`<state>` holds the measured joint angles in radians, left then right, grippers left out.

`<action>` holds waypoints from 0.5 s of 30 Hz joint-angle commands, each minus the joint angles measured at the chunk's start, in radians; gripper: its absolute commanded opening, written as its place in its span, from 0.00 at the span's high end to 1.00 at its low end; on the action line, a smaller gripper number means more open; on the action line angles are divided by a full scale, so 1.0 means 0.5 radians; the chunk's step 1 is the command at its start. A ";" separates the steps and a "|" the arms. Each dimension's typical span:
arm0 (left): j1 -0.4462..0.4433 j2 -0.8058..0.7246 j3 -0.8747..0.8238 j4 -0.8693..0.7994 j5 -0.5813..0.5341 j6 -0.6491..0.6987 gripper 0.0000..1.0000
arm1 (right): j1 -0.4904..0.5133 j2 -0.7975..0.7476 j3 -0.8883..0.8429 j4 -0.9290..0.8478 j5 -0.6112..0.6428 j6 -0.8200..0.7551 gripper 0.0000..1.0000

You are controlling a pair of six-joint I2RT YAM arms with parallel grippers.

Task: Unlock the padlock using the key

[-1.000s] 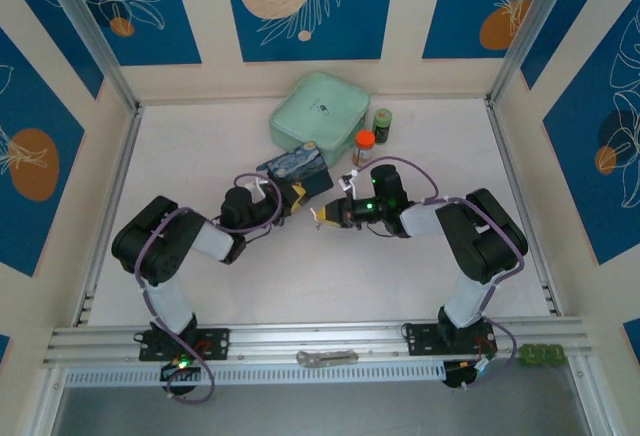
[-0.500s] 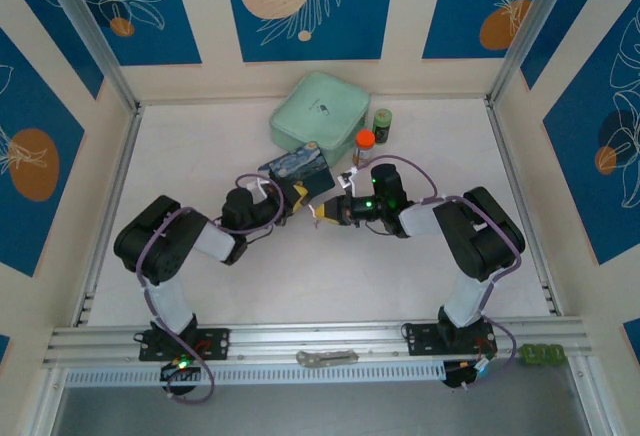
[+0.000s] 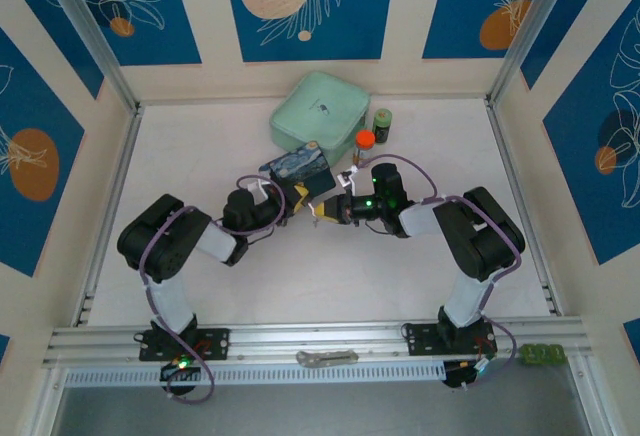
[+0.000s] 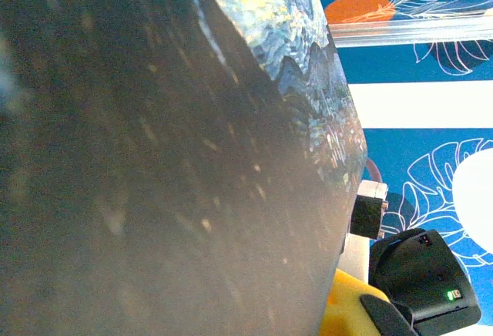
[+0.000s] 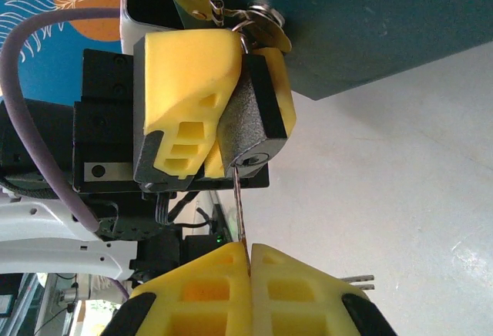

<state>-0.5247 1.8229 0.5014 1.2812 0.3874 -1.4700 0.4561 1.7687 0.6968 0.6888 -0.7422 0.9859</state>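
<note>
A: Right fingers [image 5: 254, 257]?
B: Pinched tight on the key [image 5: 239, 213]. Blade points to 12 o'clock, tip at the keyhole of the padlock [image 5: 250, 132].
A: Padlock where?
B: Clamped between the left fingers [image 5: 228, 82], keyhole end facing 6 o'clock. Brass clasp of the tin at its 12 o'clock end, tabletop [image 5: 400, 166] at 3.
A: Top view?
B: Both sets of fingers meet mid-tabletop, blue tin [image 3: 297, 168] just beside them at 12 o'clock.
</note>
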 commanded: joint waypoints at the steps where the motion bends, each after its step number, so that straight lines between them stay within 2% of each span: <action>1: -0.045 -0.003 0.008 0.210 0.020 -0.033 1.00 | 0.002 0.047 0.078 0.059 -0.025 0.053 1.00; 8: -0.061 -0.027 0.009 0.254 0.063 -0.005 1.00 | -0.010 0.049 0.125 -0.074 0.016 0.059 1.00; 15: -0.064 -0.050 -0.014 0.254 0.091 0.027 1.00 | -0.046 0.029 0.106 0.087 -0.035 0.182 1.00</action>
<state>-0.5259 1.8229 0.5011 1.3029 0.3733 -1.4681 0.4438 1.7847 0.7258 0.6754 -0.7601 1.0443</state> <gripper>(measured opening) 0.076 0.049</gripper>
